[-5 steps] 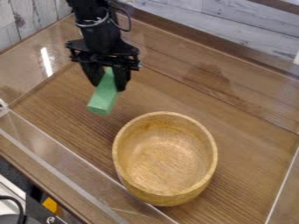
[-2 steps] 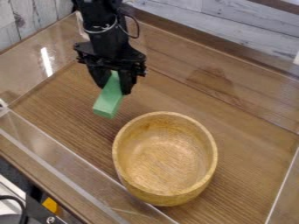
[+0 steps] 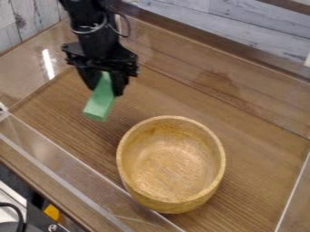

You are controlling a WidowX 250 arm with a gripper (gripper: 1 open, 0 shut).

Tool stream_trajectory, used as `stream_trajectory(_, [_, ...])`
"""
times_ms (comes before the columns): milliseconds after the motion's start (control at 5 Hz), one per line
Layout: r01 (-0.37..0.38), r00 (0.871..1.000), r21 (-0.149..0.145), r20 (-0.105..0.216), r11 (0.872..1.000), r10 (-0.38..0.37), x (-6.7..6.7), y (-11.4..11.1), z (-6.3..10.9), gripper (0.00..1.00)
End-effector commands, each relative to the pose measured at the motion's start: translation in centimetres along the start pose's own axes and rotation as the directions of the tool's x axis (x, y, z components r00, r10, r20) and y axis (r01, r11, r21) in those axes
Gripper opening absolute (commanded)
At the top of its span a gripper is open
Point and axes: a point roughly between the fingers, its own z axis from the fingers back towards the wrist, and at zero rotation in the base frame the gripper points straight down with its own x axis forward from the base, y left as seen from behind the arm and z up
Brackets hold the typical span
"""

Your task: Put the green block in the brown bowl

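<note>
Green block (image 3: 100,101) is hanging from the black gripper (image 3: 103,71), its upper end tucked up between the fingertips and its long lower part showing beneath them. The pincer is closed on that upper end, the fingers drawn in as far as the block's thickness seems to let them. The block is leaning a little, its lower end pointing down toward the wood and slightly to the left of the picture. Gripping it by one end is probably leaving most of its length free, so that it can drop out cleanly once the fingers part. It looks to be held above the wooden tabletop (image 3: 260,136), though how high cannot be told from this single view.

Nearer the camera and to the right of the block, the brown wooden bowl (image 3: 171,168) is sitting upright on the tabletop, its mouth facing up and its thick rim showing all round. Block and bowl are standing apart. The wide mouth is offering plenty of room for so small a bar, so the tilt should matter little. What the task is calling for now, by my judgement, is carrying the block across the near rim and over the hollow before letting go; released too early, it could strike the rim and tip outside.
</note>
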Motion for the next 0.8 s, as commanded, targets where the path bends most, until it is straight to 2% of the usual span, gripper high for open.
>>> stream_trajectory(0, [-0.027, 0.999, 0.013, 0.035, 1.000, 0.027, 0.4, 0.6, 0.9, 0.00])
stream_trajectory(200, [0.066, 0.997, -0.001, 0.029, 0.998, -0.066, 2.0, -0.4, 0.6, 0.00])
stream_trajectory(400, [0.141, 0.990, -0.018, 0.021, 0.990, -0.141, 3.2, -1.6, 0.5, 0.00])
stream_trajectory(600, [0.121, 0.993, -0.015, 0.012, 0.993, -0.121, 3.3, -2.6, 0.4, 0.00])
